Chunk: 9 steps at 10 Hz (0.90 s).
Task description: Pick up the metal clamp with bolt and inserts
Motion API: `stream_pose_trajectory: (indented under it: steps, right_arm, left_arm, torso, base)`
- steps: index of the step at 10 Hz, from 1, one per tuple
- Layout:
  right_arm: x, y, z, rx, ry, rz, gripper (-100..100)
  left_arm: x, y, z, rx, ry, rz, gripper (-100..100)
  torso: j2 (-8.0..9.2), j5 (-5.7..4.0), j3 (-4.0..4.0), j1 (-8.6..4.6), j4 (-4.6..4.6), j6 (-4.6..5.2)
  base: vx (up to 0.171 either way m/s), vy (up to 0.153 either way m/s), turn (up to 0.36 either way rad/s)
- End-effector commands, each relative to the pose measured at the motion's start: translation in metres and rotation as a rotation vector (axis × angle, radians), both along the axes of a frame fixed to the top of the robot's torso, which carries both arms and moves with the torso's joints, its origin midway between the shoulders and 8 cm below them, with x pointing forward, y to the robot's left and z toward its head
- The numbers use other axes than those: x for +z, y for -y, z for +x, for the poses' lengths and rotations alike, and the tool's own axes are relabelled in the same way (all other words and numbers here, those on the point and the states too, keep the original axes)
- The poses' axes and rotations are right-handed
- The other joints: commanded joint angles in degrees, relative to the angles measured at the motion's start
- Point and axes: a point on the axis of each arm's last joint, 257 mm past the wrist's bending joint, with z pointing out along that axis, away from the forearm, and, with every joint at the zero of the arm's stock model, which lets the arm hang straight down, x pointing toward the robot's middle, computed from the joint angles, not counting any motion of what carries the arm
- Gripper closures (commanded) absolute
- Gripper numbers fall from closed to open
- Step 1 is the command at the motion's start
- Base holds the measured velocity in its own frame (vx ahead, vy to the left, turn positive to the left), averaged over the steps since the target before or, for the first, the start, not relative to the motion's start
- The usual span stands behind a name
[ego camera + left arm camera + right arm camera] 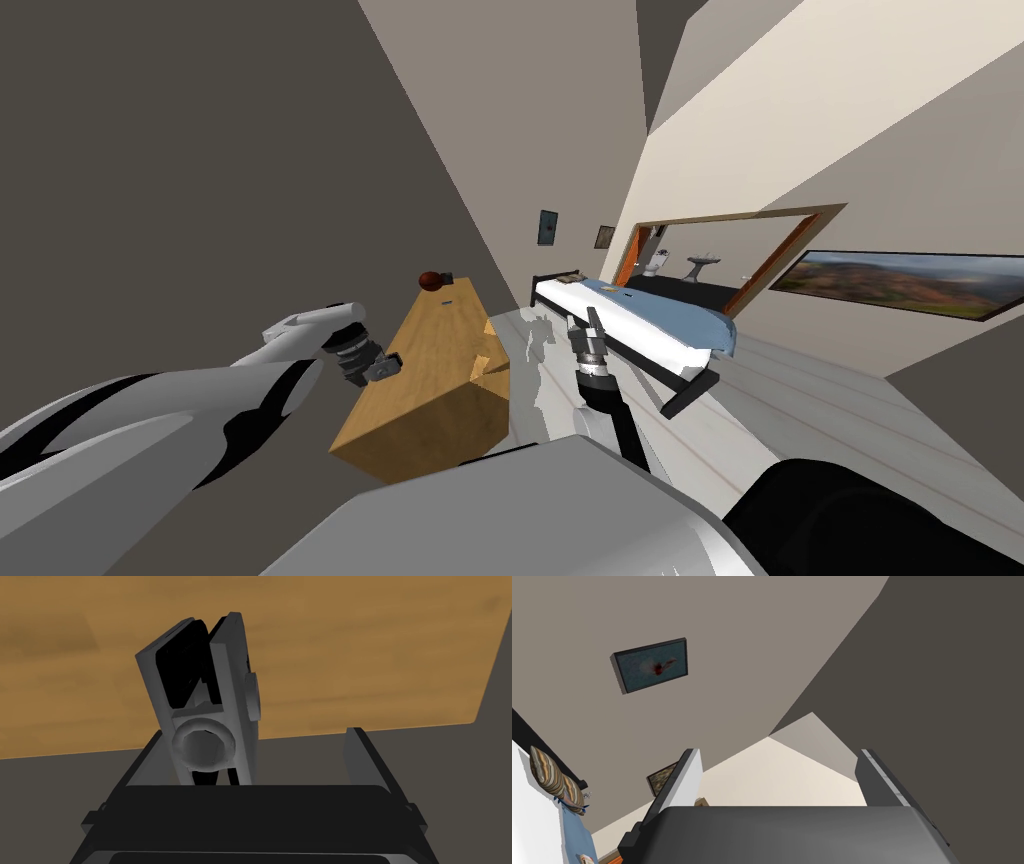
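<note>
Left pincer point(257, 735) released, fingers wide apart. The clamp point(227, 696) stands between them, tilted, hard against one finger point(150, 751) and well apart from the other. Head view puts this pincer at the left edge of the wooden surface point(440, 340), toward its near end. You can't tell whether the clamp rests on the surface or hangs past the edge.

Risks:
- Off-centre grasp. If you close now, the far finger likely shoves the clamp sideways before it bites, and it twists or tips.
- It already leans, so the flat plates may not seat square and could slip.
- It's close to the edge, so a nudge could drop it to the floor.

Right pincer point(777, 752) released, idle, raised beside the bed point(650, 325).

No brand, label or readable writing on the clamp or anything else.
</note>
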Motion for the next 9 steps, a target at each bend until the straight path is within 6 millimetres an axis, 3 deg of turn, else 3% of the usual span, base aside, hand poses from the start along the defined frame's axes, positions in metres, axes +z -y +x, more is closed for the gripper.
stream_pose_trajectory:
  steps: [1, 3, 8, 9]
  right_arm:
    - [0.0, 0.0, 0.0, 0.0, 0.0, 0.0, 0]
    - [0.0, 0.0, 0.0, 0.0, 0.0, 0.0, 0]
    - [0.0, 0.0, 0.0, 0.0, 0.0, 0.0, 0]
    - [0.0, 0.0, 0.0, 0.0, 0.0, 0.0, 0]
  left_arm:
    - [-0.01, -0.001, -0.01, 0.012, -0.019, -0.005, -100]
    - [-0.016, -0.005, -0.016, 0.012, -0.03, 0.001, -100]
    - [-0.003, -0.004, 0.0, -0.018, 0.015, 0.025, -100]
    - [-0.017, -0.002, 0.001, -0.018, 0.015, 0.027, -100]
  torso:
    - [0.0, 0.0, 0.0, 0.0, 0.0, 0.0]
    - [0.07, 0.09, -0.01, 0.08, -0.09, -0.09]
    - [0.09, 0.14, -0.02, 0.14, -0.13, -0.14]
    - [0.1, 0.14, -0.02, 0.15, -0.13, -0.14]
  base:
    - [0.0, 0.0, 0.0]
    - [-0.002, 0.002, -0.007]
    - [0.0, 0.0, 0.0]
    - [0.0, 0.0, 0.0]
